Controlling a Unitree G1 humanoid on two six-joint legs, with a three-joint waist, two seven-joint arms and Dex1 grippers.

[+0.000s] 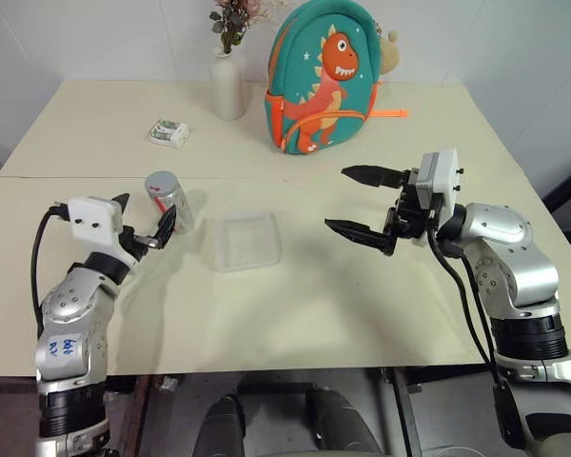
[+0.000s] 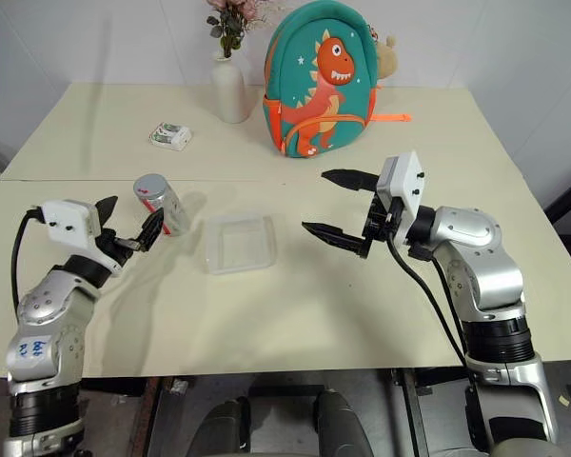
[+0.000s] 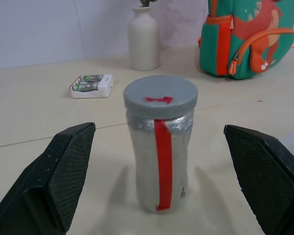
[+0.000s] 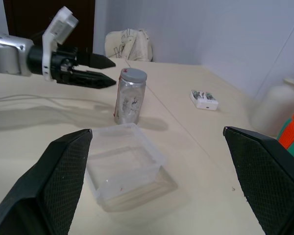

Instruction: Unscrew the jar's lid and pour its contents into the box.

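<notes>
The jar (image 1: 168,201) stands upright on the worktop (image 1: 314,286) — silvery, with a red stripe. Its grey lid (image 3: 160,96) is still on, a red mark on top. Near it sits the box (image 1: 246,241) — clear, square, open.

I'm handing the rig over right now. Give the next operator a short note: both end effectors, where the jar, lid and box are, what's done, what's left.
Left end effector: open, empty, lined up on the jar, not touching it.
Right end effector: open, empty, in the air to the right of the box.
Jar: upright on the table, left of the box; lid on.
Box: on the table, looks empty.
Done: nothing yet.
Left: grasp the jar, unscrew the lid, pour into the box.
</notes>
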